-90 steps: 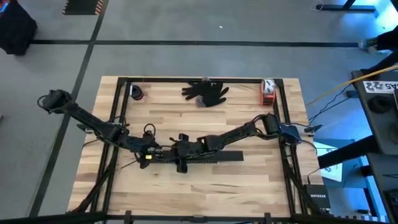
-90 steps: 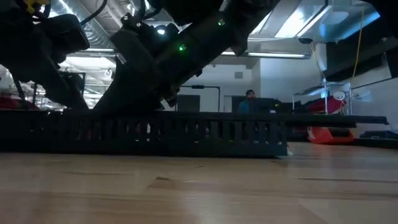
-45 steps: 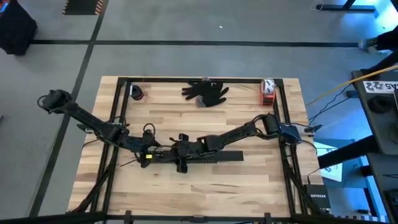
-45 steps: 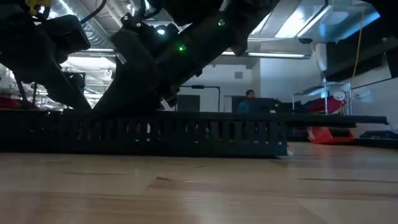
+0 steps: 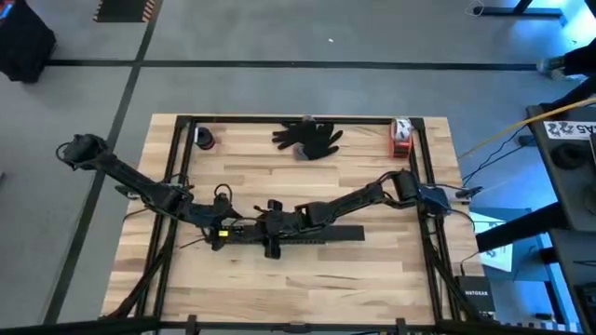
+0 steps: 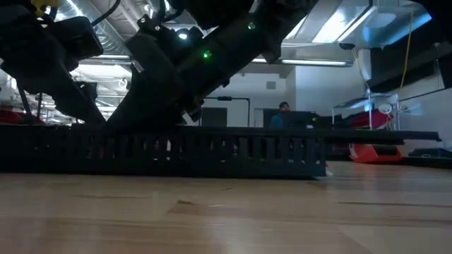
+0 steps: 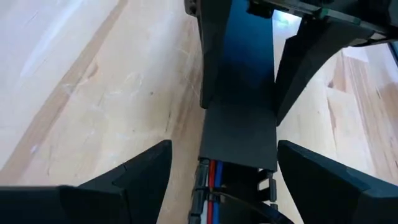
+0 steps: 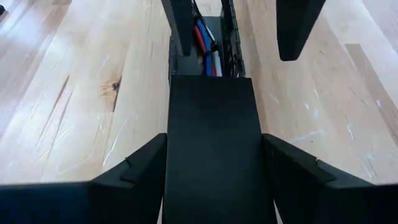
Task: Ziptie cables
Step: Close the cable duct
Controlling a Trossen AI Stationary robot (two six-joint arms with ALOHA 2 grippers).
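Cables [image 7: 211, 177]: red and blue strands lying inside the slotted duct [image 5: 321, 234], mid-table, near side.
Left gripper [image 7: 217, 180]: spread wide, straddling the duct, gripping nothing.
Right gripper [image 8: 214, 162]: likewise spread over the duct lid [image 8: 213, 143].
Progress: no tie visible; bundling seemingly undone.

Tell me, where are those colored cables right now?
The cables lie inside the black slotted duct near the table's middle, partly under its flat black cover, between the left gripper and right gripper.
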